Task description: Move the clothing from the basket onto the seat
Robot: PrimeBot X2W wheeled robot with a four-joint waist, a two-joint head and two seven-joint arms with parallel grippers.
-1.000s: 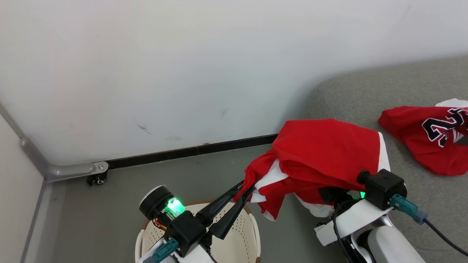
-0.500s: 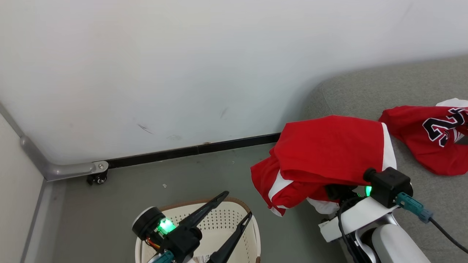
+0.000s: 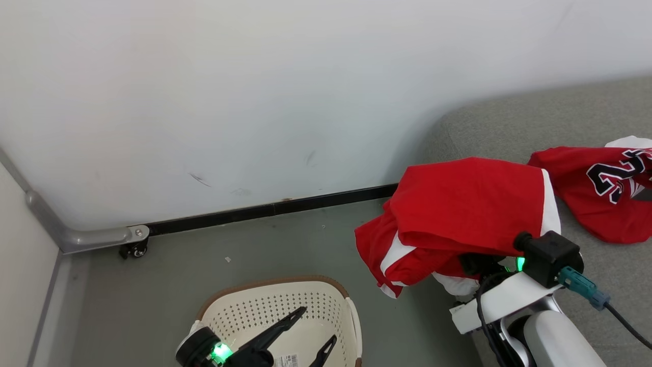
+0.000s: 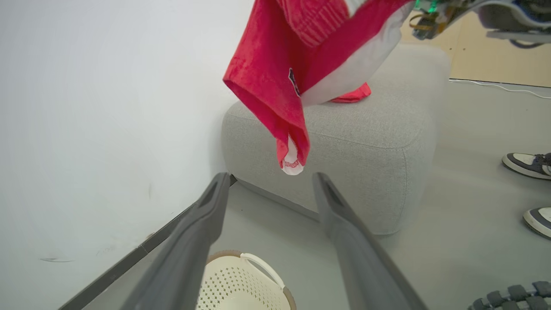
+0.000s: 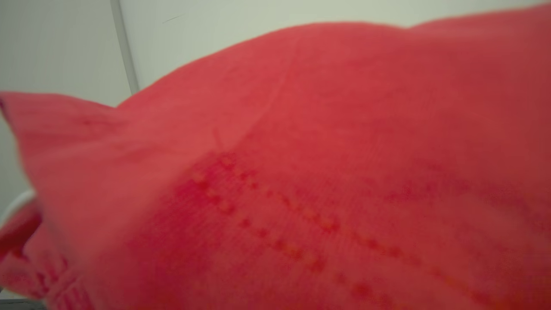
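Note:
A red garment with white trim (image 3: 468,204) hangs draped over my right arm, half above the seat's corner and half above the floor. The cloth hides the right gripper's fingers, which are shut on it; the right wrist (image 3: 545,255) shows just behind. The same red cloth (image 5: 301,172) is pressed close in the right wrist view. The red jersey (image 3: 601,199) with black numbers lies on the grey seat (image 3: 509,127). My left gripper (image 3: 320,323) is open with nothing in it, low over the cream basket (image 3: 277,316). Left of the hanging garment (image 4: 275,86) stands the left gripper (image 4: 270,181).
A white wall (image 3: 254,102) with a dark skirting strip runs behind the basket and the seat (image 4: 366,142). A metal rail with a small caster (image 3: 133,250) sits at the left. A person's shoes (image 4: 527,165) stand on the floor beside the seat.
My left gripper has opened, let go of the garment's lower end and dropped back over the basket. The freed end now hangs loose. The right arm has shifted slightly right with the garment.

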